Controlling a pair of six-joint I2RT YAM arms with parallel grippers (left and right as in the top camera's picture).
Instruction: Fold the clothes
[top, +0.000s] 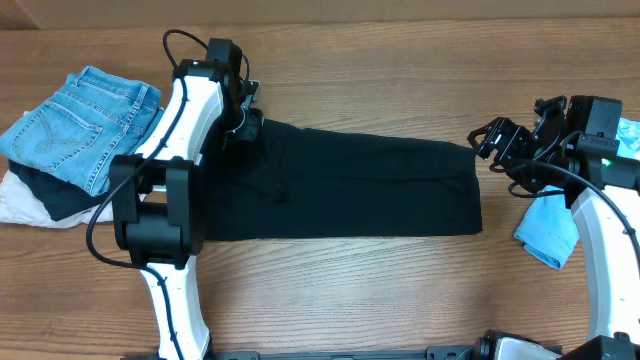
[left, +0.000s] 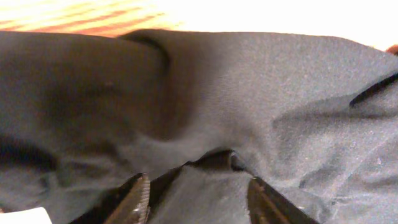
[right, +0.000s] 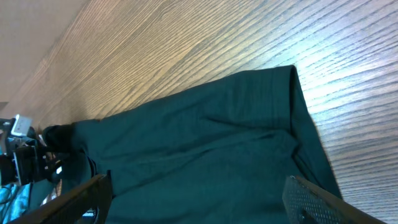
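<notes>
The black T-shirt (top: 340, 185) lies on the table folded into a long strip running left to right. My left gripper (top: 243, 122) is low over its far left corner. In the left wrist view its jaws (left: 199, 200) are apart with a ridge of the black shirt (left: 224, 99) between them, and a small white patch (left: 25, 216) shows at the lower left edge. My right gripper (top: 492, 143) is open just beyond the shirt's far right corner. In the right wrist view its fingers (right: 199, 196) are spread wide above the shirt (right: 205, 149).
Blue denim jeans (top: 80, 115) lie at the far left on top of a dark garment (top: 60, 200) and a white one (top: 20, 205). A light blue cloth (top: 548, 235) lies at the right beside my right arm. The wooden table (top: 380, 290) is bare in front of the shirt.
</notes>
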